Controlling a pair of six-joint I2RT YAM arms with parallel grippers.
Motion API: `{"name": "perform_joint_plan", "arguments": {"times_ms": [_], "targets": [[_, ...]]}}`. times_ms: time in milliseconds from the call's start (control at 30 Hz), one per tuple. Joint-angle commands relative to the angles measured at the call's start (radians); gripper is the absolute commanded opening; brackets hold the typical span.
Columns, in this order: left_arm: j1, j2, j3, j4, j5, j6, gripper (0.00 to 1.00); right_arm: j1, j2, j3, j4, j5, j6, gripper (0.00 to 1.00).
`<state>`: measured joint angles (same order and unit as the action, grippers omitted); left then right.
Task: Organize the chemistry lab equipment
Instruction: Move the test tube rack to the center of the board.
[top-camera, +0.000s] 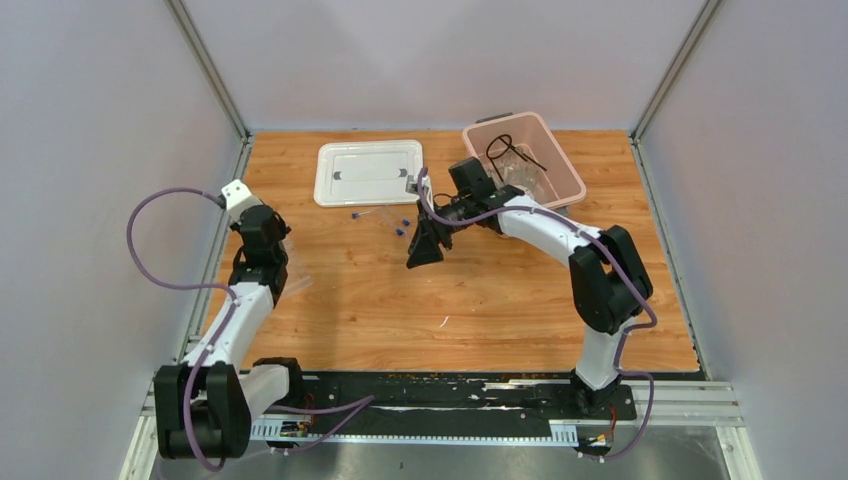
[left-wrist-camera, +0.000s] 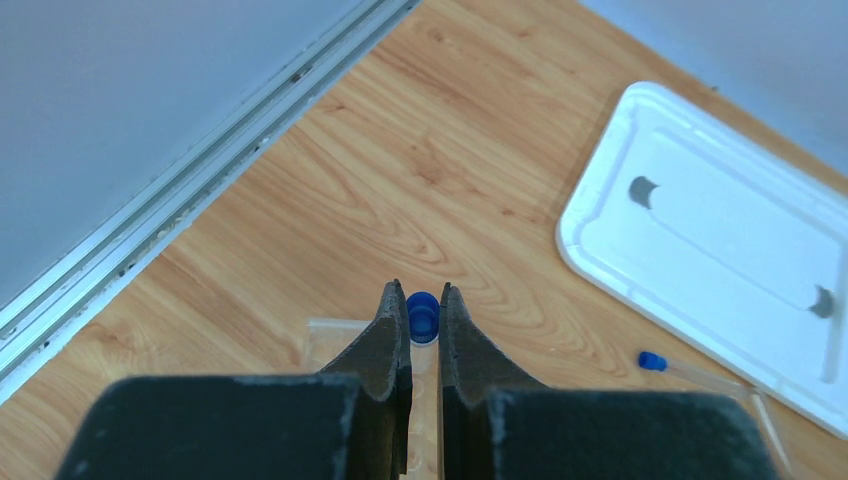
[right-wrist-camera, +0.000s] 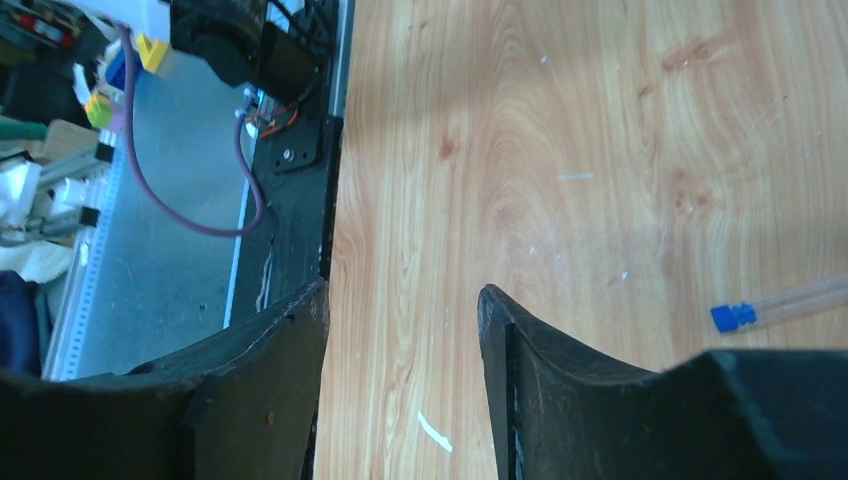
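Observation:
My left gripper (left-wrist-camera: 422, 300) is shut on a tiny blue-capped tube (left-wrist-camera: 422, 316) and holds it upright over the clear tube rack (left-wrist-camera: 335, 338) at the table's left side (top-camera: 297, 276). Another blue-capped tube (left-wrist-camera: 652, 361) lies beside the white lid. In the top view a few loose tubes (top-camera: 403, 224) lie in front of the lid. My right gripper (top-camera: 424, 252) is open and empty above the bare wood near the table's middle; one tube (right-wrist-camera: 735, 317) lies to its side. The black wire ring tripod (top-camera: 505, 148) and clear glassware are inside the pink bin.
The pink bin (top-camera: 571, 176) stands at the back right. Its white lid (top-camera: 368, 172) lies flat at the back centre, also in the left wrist view (left-wrist-camera: 720, 240). A small white scrap (top-camera: 443, 321) lies on the wood. A metal rail (left-wrist-camera: 190, 180) runs along the left wall.

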<state>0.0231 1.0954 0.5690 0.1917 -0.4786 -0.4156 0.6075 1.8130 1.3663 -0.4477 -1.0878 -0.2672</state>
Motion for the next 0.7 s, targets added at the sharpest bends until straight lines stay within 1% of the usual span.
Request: {"name": "perform_joint_plan", "arguments": {"times_ms": [0,167,333,500,600,667], "targets": [[0.008,-0.129,0.005,-0.075,0.068,-0.056,0.03,0.024,0.135,0.119,0.251,-0.043,0.252,0.57],[0.008,-0.274,0.056,-0.184,0.130,-0.049,0.03,0.108,0.312,0.249,0.467,0.031,0.488,0.57],[0.008,-0.394,0.136,-0.335,0.157,-0.007,0.02,0.172,0.507,0.414,0.644,0.092,0.791,0.57],[0.008,-0.485,0.185,-0.406,0.152,0.024,0.02,0.220,0.670,0.594,0.711,0.131,0.943,0.57],[0.008,-0.506,0.195,-0.415,0.162,0.034,0.02,0.238,0.756,0.691,0.749,0.157,1.038,0.56],[0.008,-0.509,0.195,-0.421,0.166,0.043,0.02,0.246,0.801,0.735,0.756,0.172,1.067,0.56]]}}
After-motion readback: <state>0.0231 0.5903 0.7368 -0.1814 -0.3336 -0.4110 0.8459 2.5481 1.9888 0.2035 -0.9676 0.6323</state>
